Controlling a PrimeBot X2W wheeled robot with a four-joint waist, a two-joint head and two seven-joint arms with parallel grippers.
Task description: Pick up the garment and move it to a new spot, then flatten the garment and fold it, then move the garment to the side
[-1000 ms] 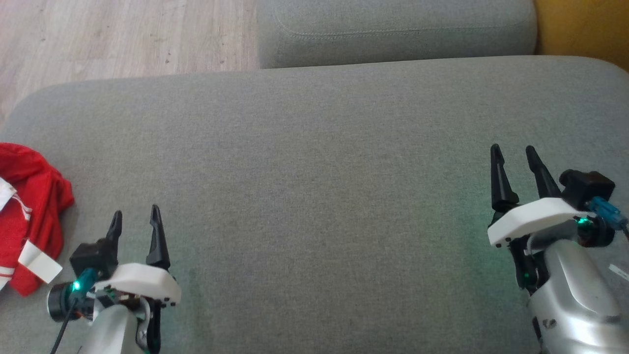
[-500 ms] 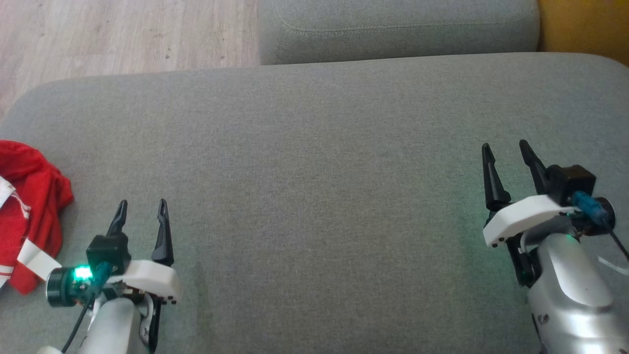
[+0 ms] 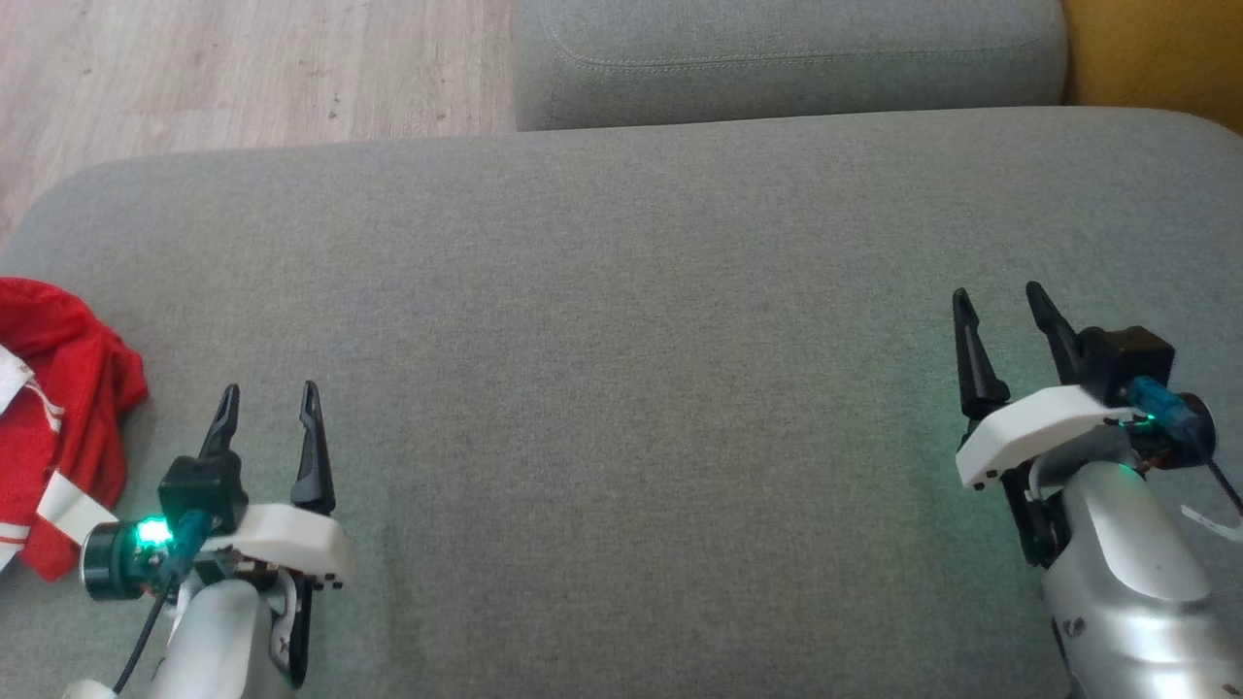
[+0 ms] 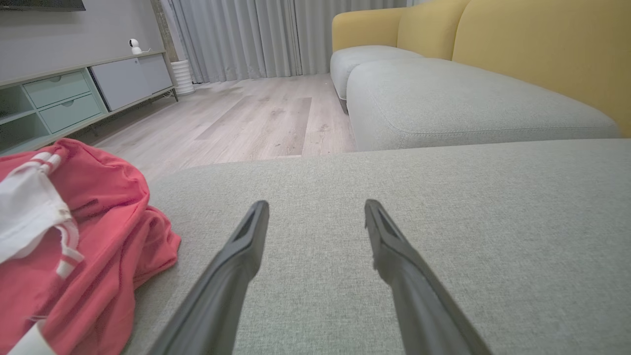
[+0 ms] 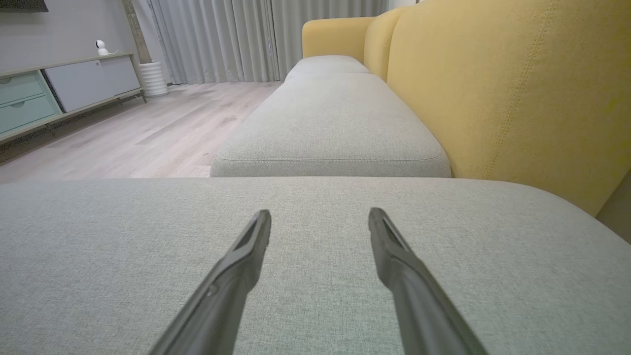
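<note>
A crumpled red garment (image 3: 68, 408) with white striped trim lies at the far left edge of the grey sofa cushion (image 3: 621, 388). In the left wrist view the garment (image 4: 93, 236) sits just left of my fingers. My left gripper (image 3: 269, 391) hovers open over the cushion a short way to the right of the garment, with nothing between its fingers (image 4: 246, 241). Far over at the cushion's right side, my right gripper (image 3: 995, 296) is open too and holds nothing; its fingers (image 5: 394, 256) point along bare fabric.
A second grey cushion (image 3: 787, 58) lies beyond the first, with a yellow sofa back (image 5: 512, 84) along the right. Wooden floor (image 3: 243, 68) runs to the far left. A low cabinet (image 4: 74, 98) and curtains (image 4: 246, 34) stand across the room.
My left gripper has drifted slightly up the view and a little toward the garment. The right gripper shifted slightly left, then held still. The garment has not moved.
</note>
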